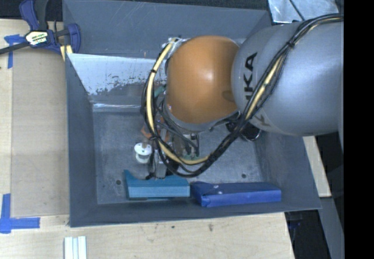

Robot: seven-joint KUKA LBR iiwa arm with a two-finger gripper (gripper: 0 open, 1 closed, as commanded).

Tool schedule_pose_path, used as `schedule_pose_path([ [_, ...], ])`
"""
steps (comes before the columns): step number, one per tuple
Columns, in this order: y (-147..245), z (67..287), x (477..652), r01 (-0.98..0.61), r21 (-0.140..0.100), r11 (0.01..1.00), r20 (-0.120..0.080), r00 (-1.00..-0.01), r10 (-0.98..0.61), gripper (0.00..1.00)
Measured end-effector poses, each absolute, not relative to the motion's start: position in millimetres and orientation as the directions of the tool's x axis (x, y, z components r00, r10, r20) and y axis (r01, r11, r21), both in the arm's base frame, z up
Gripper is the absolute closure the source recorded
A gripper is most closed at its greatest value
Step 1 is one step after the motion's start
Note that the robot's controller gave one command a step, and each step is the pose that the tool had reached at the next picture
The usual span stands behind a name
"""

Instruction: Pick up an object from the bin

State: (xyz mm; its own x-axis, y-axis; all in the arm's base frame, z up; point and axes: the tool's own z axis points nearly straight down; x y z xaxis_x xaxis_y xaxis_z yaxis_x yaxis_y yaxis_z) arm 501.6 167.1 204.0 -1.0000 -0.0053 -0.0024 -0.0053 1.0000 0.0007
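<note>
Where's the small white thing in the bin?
The small white object lies on the bin floor, left of the gripper, just above the light blue block.

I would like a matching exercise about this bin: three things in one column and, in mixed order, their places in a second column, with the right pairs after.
Things:
1. small white thing
2. light blue block
3. dark blue bar

Places:
A. lower right of the bin floor
B. just left of the gripper
C. directly below the gripper in the picture

Pairs: 1-B; 2-C; 3-A.
</note>
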Motion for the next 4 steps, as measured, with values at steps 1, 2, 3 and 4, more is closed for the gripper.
schedule_pose_path([
  [1, 160.4, 202.1, 504.6, -0.019, 0.002, 1.000, -0.012, -1.000, -0.019, 0.00],
  [2, 145.6, 191.8, 507.3, -0.118, -0.002, 0.993, 0.015, -0.993, -0.118, 0.00],
  [3, 138.2, 224.7, 504.7, -0.127, 0.001, 0.992, -0.011, -0.992, -0.127, 0.00],
  [4, 120.1, 160.0, 541.6, -0.104, 0.001, 0.995, -0.009, -0.994, -0.104, 0.00],
])
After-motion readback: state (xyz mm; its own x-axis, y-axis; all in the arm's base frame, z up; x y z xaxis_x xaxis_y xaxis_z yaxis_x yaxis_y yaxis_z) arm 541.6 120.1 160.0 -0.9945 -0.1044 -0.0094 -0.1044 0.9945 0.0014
